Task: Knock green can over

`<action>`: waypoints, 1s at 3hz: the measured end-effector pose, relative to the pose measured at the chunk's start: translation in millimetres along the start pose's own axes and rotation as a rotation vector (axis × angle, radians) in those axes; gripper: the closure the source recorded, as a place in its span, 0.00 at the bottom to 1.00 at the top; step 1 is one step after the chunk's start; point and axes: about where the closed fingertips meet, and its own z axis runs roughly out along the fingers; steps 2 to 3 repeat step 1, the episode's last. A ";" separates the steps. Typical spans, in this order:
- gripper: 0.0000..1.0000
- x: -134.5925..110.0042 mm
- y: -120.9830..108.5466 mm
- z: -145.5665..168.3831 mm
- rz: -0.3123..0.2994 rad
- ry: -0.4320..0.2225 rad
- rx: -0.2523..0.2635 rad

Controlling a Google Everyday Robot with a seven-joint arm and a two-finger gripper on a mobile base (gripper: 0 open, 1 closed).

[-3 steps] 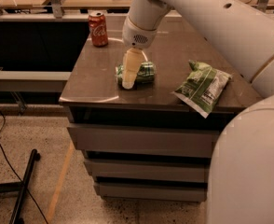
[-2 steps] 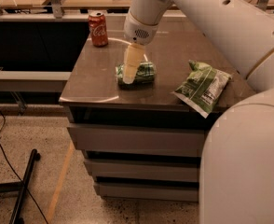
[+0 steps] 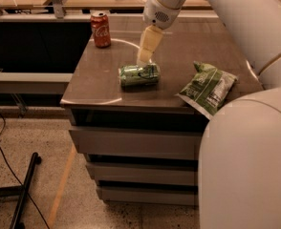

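The green can [image 3: 138,75] lies on its side on the brown tabletop [image 3: 92,87], its long axis running left to right. My gripper [image 3: 145,51] hangs just above and behind the can, its pale fingers [image 3: 149,41] pointing down, clear of the can by a small gap. The white arm comes in from the upper right.
A red cola can [image 3: 101,29] stands upright at the table's back left. A crinkled green-and-white snack bag [image 3: 208,87] lies at the front right, near the edge. Drawers sit below the tabletop. My white base [image 3: 245,166] fills the lower right. Cables and a black leg lie on the floor at left.
The gripper has lifted up and back off the can, which now lies fully in view on its side. The arm has drawn upward.
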 end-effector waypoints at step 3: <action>0.00 0.0 0.0 0.0 0.000 0.000 0.000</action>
